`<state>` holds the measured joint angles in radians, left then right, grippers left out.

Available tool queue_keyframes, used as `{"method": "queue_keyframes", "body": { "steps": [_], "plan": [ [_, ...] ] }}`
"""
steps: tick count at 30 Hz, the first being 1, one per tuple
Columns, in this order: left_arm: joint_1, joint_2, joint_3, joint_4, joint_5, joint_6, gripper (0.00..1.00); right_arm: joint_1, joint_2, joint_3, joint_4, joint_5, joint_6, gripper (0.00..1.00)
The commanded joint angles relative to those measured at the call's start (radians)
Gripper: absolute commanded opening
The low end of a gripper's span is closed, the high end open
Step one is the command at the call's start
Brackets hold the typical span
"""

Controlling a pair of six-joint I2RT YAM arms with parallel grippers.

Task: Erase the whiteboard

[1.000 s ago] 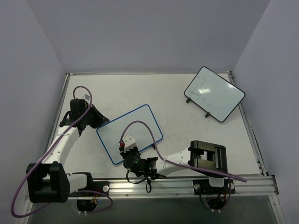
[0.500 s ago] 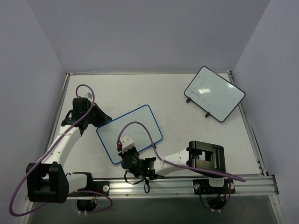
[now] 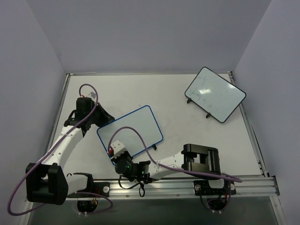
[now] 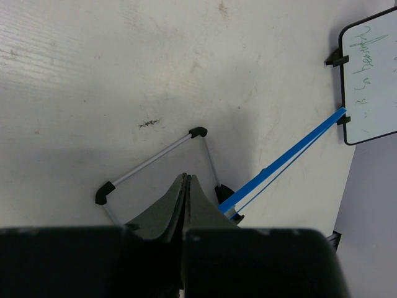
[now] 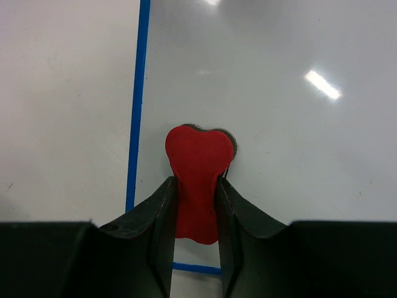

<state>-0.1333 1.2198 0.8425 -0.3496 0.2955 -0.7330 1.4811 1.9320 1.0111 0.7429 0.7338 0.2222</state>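
Observation:
The whiteboard (image 3: 136,125), with a blue rim and a white face, lies tilted in the middle of the table. No red scribbles show on it. My right gripper (image 3: 115,151) is shut on a red eraser (image 5: 198,155), which rests on the board's face (image 5: 285,112) close to its near left corner, with the blue rim just left of it and below it. My left gripper (image 3: 104,117) is at the board's far left corner with its jaws pressed together. In the left wrist view the left gripper (image 4: 186,177) sits beside the blue rim (image 4: 285,160) and a wire stand (image 4: 149,160).
A black-rimmed whiteboard (image 3: 214,93) with faint dark marks stands at the back right; it also shows in the left wrist view (image 4: 372,81). A metal rail (image 3: 187,185) runs along the near edge. Purple walls close in the table on the left, back and right.
My right gripper has slid the red eraser left along the board's near side to its near left corner. My left arm has shifted slightly at the board's left corner.

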Motion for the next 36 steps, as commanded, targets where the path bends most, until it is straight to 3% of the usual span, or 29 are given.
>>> {"method": "queue_keyframes", "body": {
  "steps": [1, 17, 36],
  "plan": [
    [-0.022, 0.001, 0.041, -0.002, 0.004, -0.016, 0.02, 0.011, 0.030, 0.059, -0.010, -0.016, -0.023, 0.00],
    [-0.052, 0.020, 0.053, 0.008, -0.009, -0.025, 0.02, 0.018, 0.048, 0.080, -0.054, -0.020, -0.004, 0.00],
    [-0.063, 0.035, 0.069, 0.008, -0.018, -0.023, 0.02, -0.036, -0.054, -0.095, -0.091, 0.052, 0.129, 0.00]
  ]
}}
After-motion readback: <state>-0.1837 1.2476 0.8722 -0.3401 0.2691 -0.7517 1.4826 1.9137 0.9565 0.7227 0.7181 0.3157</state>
